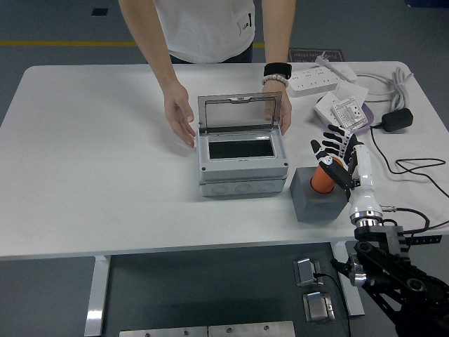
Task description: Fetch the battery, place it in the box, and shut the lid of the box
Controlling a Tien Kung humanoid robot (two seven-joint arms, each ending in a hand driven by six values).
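A short orange battery (321, 180) stands upright in a grey block (312, 200) right of the grey box (242, 175). The box's clear lid (236, 112) is raised at the back and its dark inside shows. My right hand (337, 158) is at the battery from the right. Its fingers (332, 139) spread upward past the battery, and the thumb lies across it without closing on it. A person at the far side rests one hand (179, 112) at the box's left rear corner and the other (284, 105) at the lid's right edge.
A white power strip (316, 81), a small white packet (344, 109), a black adapter (397, 119) and loose cables (414, 168) lie at the back right. The table's near edge runs just below the grey block.
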